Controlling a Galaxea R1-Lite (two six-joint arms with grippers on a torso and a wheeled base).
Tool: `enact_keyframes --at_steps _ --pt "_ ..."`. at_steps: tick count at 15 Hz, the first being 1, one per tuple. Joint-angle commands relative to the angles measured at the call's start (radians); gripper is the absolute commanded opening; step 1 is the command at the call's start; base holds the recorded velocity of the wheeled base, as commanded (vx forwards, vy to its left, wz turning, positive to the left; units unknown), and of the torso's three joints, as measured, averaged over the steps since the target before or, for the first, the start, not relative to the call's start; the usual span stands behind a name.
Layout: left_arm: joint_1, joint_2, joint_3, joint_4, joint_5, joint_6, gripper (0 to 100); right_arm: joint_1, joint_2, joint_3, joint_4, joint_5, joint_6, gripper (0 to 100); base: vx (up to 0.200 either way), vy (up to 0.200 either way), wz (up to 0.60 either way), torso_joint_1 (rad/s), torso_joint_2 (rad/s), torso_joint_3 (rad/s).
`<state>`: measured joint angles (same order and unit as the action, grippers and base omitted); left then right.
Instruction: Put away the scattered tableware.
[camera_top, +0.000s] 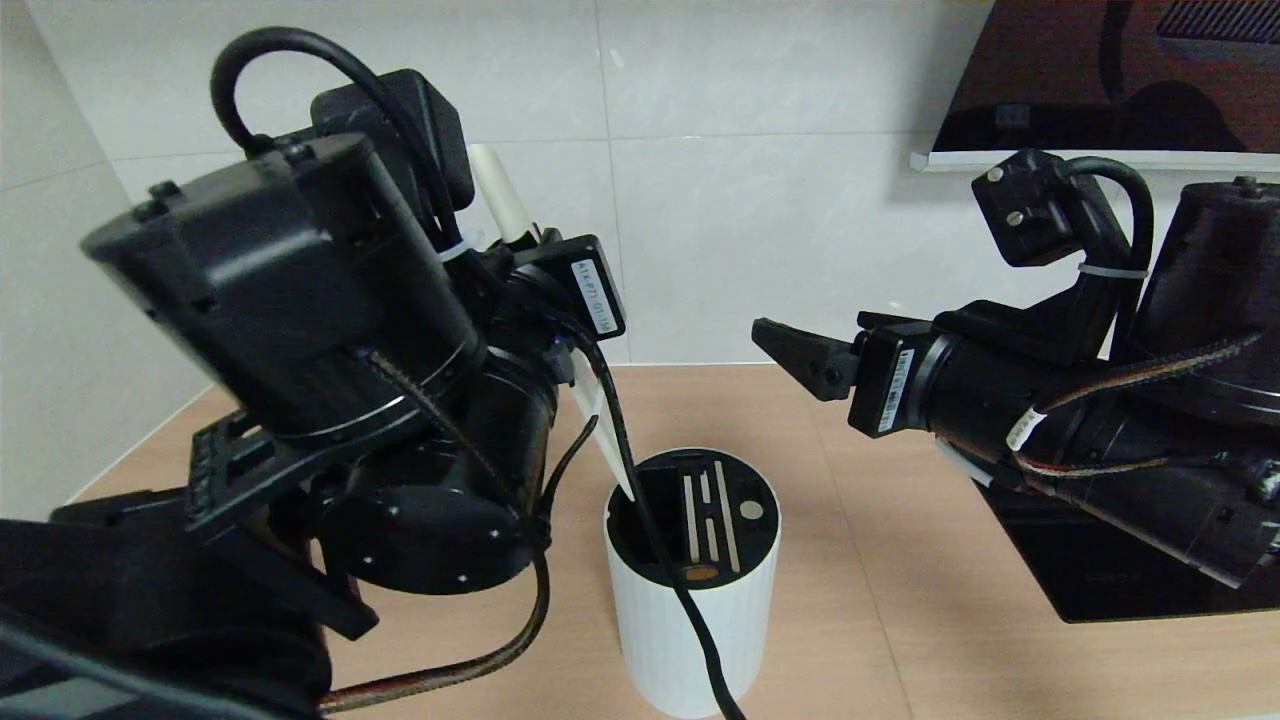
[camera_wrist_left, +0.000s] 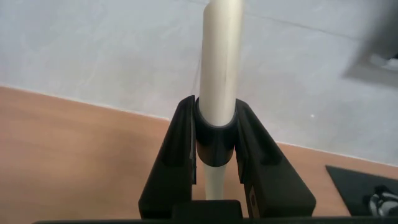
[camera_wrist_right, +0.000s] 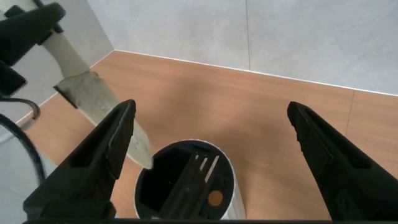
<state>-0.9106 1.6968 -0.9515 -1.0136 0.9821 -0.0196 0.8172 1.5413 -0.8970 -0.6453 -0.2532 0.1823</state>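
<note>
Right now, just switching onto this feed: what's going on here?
The left gripper is shut on the pale handle of a knife, holding it blade down and tilted. The blade's tip is at the edge of the wide opening in the top of the white holder, which stands on the wooden counter. The knife is not yet seated in it. The right gripper is open and empty, off to the right of the holder.
</note>
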Motion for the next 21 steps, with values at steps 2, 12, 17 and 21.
enact_keyframes --at_steps 2,12,17,21 --pt "-0.031 0.055 0.051 -0.109 -0.007 0.053 0 0.0 0.0 0.001 0.0 0.0 0.0 100 0.0 0.0 0.0 0.0 0.0 0.0" --pt "-0.067 0.092 0.069 -0.169 -0.036 0.063 0 0.0 0.003 0.003 0.0 0.0 0.0 100 0.0 0.0 0.0 0.0 0.0 0.0" --pt "-0.07 0.127 0.096 -0.172 -0.042 0.059 0 0.0 0.005 0.003 0.0 0.0 0.0 100 0.0 0.0 0.0 0.0 0.0 0.0" --pt "-0.086 0.167 0.122 -0.172 -0.057 0.038 0 0.0 0.007 0.006 0.0 0.0 0.0 100 0.0 0.0 0.0 0.0 0.0 0.0"
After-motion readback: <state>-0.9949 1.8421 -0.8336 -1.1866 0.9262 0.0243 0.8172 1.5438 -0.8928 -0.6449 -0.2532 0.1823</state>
